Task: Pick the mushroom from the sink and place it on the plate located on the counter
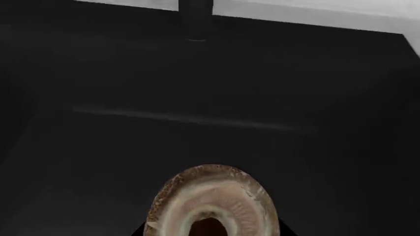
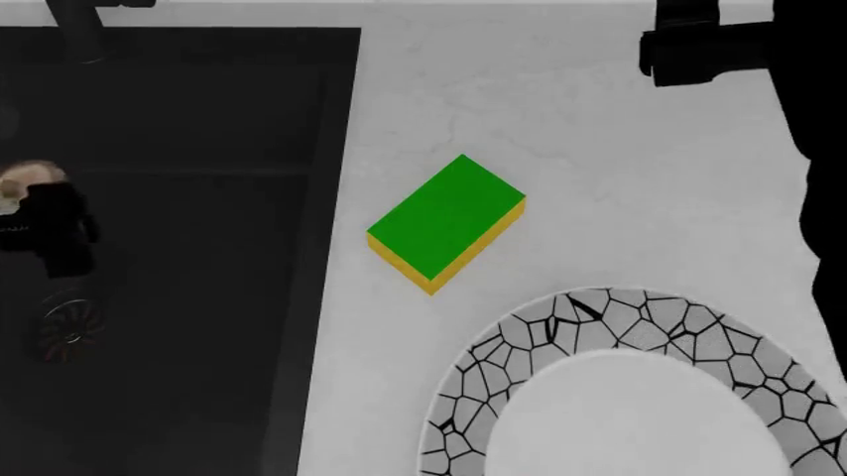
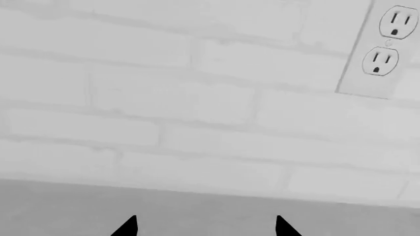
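The tan mushroom [image 1: 210,201] fills the near edge of the left wrist view, its ringed underside facing the camera, over the black sink [image 1: 196,123]. My left gripper [image 1: 210,233] is shut on it, with only dark finger edges showing at either side. In the head view the mushroom [image 2: 30,181] shows at the far left over the sink [image 2: 198,248], just beyond the left gripper [image 2: 40,213]. The crackle-rimmed white plate [image 2: 530,337] lies on the counter [image 2: 596,149] at the near right. My right gripper [image 3: 204,227] is open and empty, facing the wall.
A green and yellow sponge [image 2: 447,220] lies on the counter between sink and plate. The round metal drain [image 2: 66,327] sits in the basin, and the dark faucet [image 2: 79,30] rises behind it. A wall outlet [image 3: 386,44] is on the white brick backsplash.
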{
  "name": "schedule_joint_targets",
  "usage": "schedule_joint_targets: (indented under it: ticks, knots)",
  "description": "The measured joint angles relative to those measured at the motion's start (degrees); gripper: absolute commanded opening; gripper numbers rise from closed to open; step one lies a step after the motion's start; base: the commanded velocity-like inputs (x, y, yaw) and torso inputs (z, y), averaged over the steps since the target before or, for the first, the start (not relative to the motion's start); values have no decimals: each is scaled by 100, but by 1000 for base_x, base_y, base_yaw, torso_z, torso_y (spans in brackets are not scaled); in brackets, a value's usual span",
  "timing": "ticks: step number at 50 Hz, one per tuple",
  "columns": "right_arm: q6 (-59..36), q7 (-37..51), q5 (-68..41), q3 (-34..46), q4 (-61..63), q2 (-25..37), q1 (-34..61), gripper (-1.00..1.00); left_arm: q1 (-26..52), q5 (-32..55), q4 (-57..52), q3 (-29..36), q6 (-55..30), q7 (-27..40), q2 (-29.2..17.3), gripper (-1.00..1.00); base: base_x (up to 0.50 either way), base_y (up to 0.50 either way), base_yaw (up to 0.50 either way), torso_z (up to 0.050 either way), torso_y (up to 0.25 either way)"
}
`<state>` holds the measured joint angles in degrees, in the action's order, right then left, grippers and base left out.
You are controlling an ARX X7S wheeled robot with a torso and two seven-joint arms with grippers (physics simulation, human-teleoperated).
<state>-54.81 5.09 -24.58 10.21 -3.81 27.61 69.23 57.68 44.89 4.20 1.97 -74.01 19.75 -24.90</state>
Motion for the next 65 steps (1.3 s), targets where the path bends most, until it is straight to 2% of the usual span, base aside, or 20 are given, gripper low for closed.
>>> schedule_joint_targets:
  ticks: [26,45,65]
  knots:
    - [-501,227,-275,-667,647,513,-396,100,457,1502,-1668,193,-1163,-279,-102,-100,0,0,0,0,0]
    - [-574,297,-375,-855,826,585,-599,100,1532,3859,-1835,971,-1424,880,167,-100,0,0,0,0,0]
    - [-667,353,-457,-959,977,631,-696,100,2300,5167,-1861,1946,-1262,1490,569,-100,0,0,0,0,0]
